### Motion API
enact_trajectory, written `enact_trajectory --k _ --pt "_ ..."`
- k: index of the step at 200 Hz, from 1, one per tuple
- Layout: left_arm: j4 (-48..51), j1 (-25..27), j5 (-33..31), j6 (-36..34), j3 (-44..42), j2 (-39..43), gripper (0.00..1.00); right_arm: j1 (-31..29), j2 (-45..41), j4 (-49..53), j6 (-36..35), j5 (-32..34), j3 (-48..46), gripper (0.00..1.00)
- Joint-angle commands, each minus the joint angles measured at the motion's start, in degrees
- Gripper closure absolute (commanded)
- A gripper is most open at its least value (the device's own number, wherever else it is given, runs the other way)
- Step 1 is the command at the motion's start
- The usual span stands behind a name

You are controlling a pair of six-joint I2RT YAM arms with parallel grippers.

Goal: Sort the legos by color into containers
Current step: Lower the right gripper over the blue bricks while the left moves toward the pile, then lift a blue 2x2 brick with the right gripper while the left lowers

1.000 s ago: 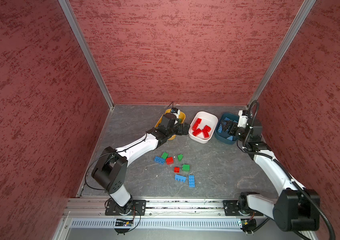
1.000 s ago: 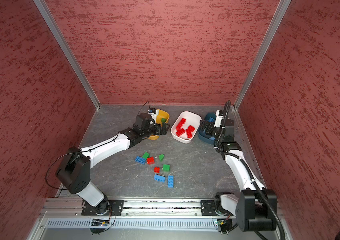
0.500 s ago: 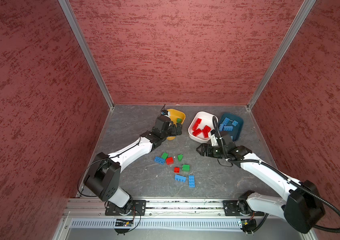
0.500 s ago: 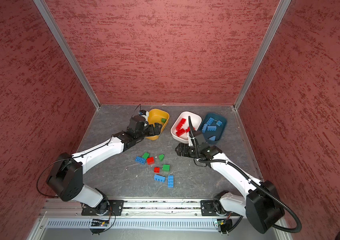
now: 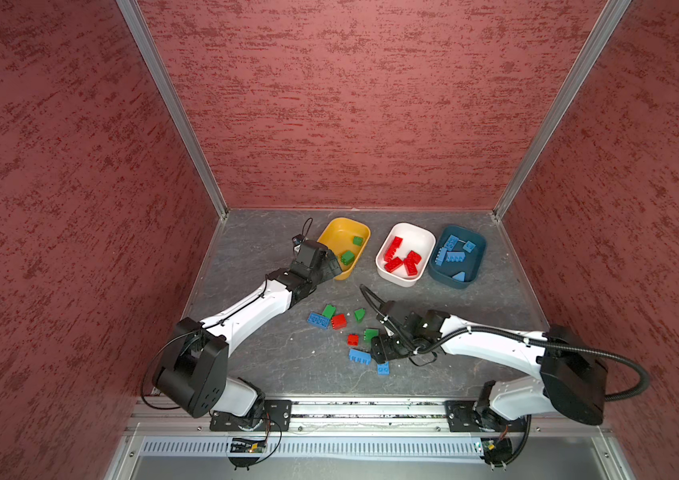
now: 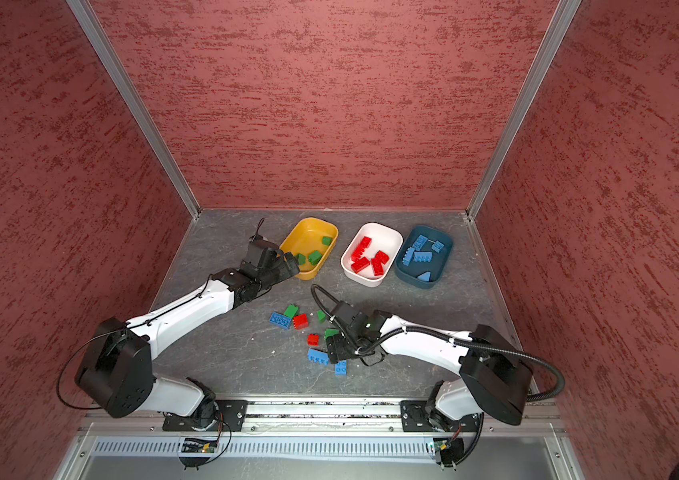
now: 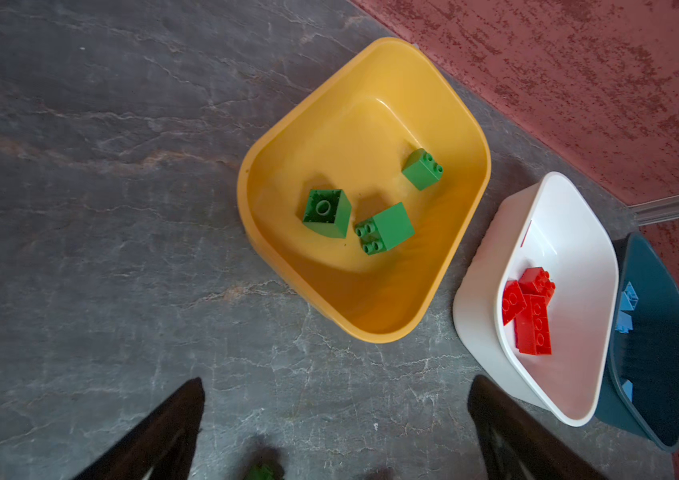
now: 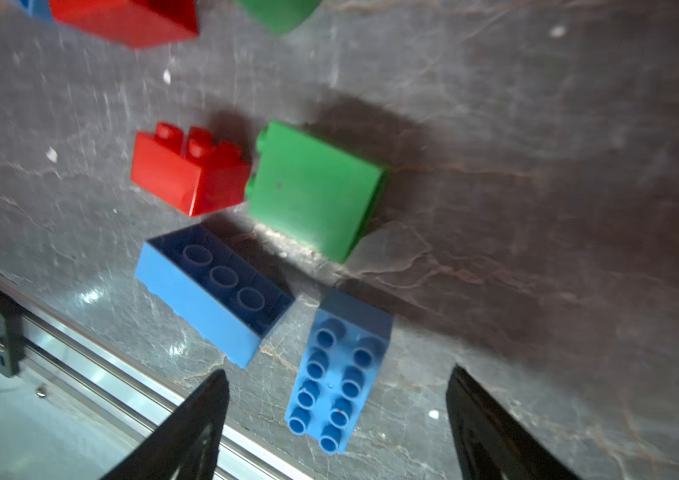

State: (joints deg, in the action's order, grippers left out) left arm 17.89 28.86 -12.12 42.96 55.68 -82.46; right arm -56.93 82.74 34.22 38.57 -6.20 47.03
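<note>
While the left gripper (image 7: 336, 380) hangs open, the open right gripper (image 8: 337, 370) should squarely straddle the studs-up blue brick (image 8: 339, 357) before closing.

Both top views are bright, evenly lit from above and sharp, the red walls (image 5: 350, 104) splaying outward with wide-angle distortion. The left wrist view is crisp; the yellow tub (image 7: 271, 137) shows soft sheen and short shadows beside its green legos (image 7: 385, 227). The right wrist view is dimmer and smeared, a broad shadow darkens the table (image 8: 537, 208) beside the green lego (image 8: 312, 187), and glare glints near the upturned blue lego (image 8: 213, 291)
</note>
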Motion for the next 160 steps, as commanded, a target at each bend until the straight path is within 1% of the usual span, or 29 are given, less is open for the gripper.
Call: enact_trajectory --k 1,26,46,71,84,96,126,146,160 --pt "3.4 -0.4 -4.1 3.7 -1.0 1.7 0.0 -1.0 0.2 2.6 -1.5 3.8 1.9 0.2" --pt "5.6 -0.8 -5.9 6.6 -2.3 2.5 0.01 -1.0 0.2 3.1 -3.7 2.9 1.8 0.26" --pt "5.3 -1.6 -5.1 8.1 -3.9 3.3 0.01 -1.0 4.8 5.4 -4.9 2.6 2.8 0.29" --pt "3.7 -1.6 -4.6 9.2 -6.4 4.9 0.01 -1.1 6.9 5.8 -5.8 2.3 3.5 0.35" --pt "2.9 -1.6 -4.4 9.7 -7.8 5.8 0.01 -1.1 7.8 6.0 -6.1 3.3 3.8 0.38" --pt "3.1 -1.6 -4.4 9.9 -8.4 6.2 0.01 -1.1 8.8 7.2 -6.0 5.2 4.2 0.44" --pt "7.7 -1.7 -6.4 11.2 -7.5 6.3 0.01 -1.1 7.7 8.5 -6.7 10.4 4.2 0.56" --pt "11.0 -1.6 -7.8 13.3 -7.2 6.3 0.01 -0.5 5.8 6.1 -8.7 11.6 3.7 0.62" --pt "12.4 -1.7 -8.4 15.5 -7.6 6.3 0.01 0.9 4.2 3.3 -11.6 12.7 2.8 0.65"
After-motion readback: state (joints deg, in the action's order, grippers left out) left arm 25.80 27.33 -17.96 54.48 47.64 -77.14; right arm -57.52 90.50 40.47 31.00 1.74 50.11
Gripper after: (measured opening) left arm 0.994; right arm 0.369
